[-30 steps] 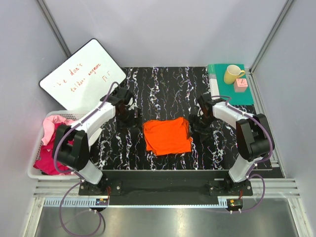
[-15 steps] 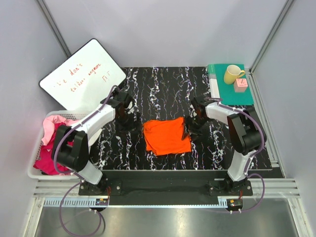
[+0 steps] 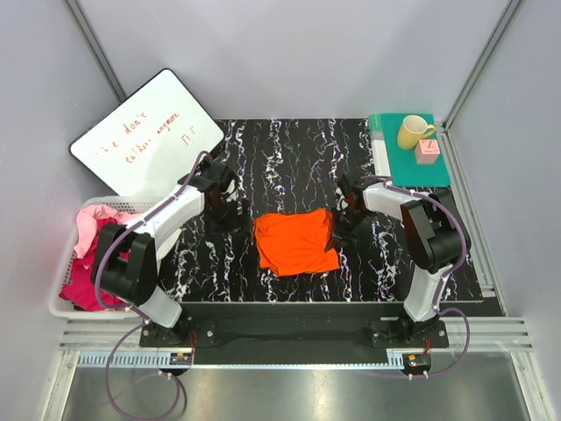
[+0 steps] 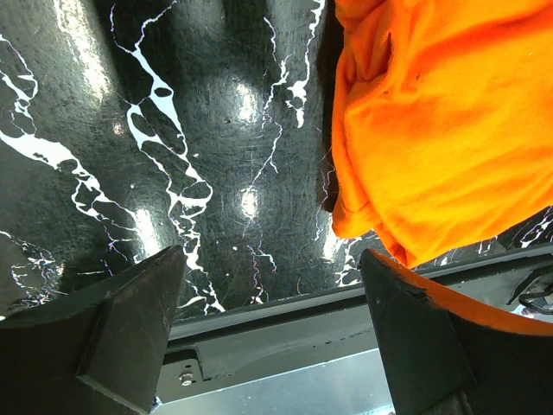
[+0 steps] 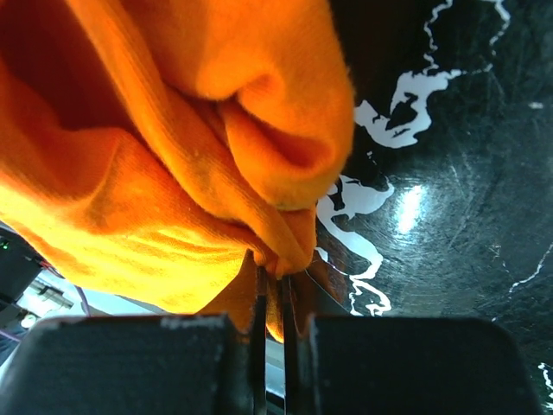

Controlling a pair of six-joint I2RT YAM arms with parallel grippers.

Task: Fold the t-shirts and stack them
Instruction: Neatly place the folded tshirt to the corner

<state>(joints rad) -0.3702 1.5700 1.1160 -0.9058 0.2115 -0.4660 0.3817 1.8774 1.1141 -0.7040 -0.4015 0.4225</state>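
The right gripper has its jaws pinched tight on a bunched fold at the right edge of the orange t-shirt, with cloth squeezed between them. The left gripper is spread wide and holds nothing, hovering just beside the shirt's left edge above the table.

The orange shirt lies near the middle of the black marbled table as a rumpled rectangle. It looks partly folded, though the layers are hard to count from above. On that showing, one shirt is mid-fold and nothing is stacked yet.

A magenta t-shirt and a pale pink t-shirt lie crumpled in the white basket at the left, unfolded.

Further out, a whiteboard leans at the far left. A teal mat at the far right carries a yellow mug and a small pink block. Plain grey walls enclose the table.
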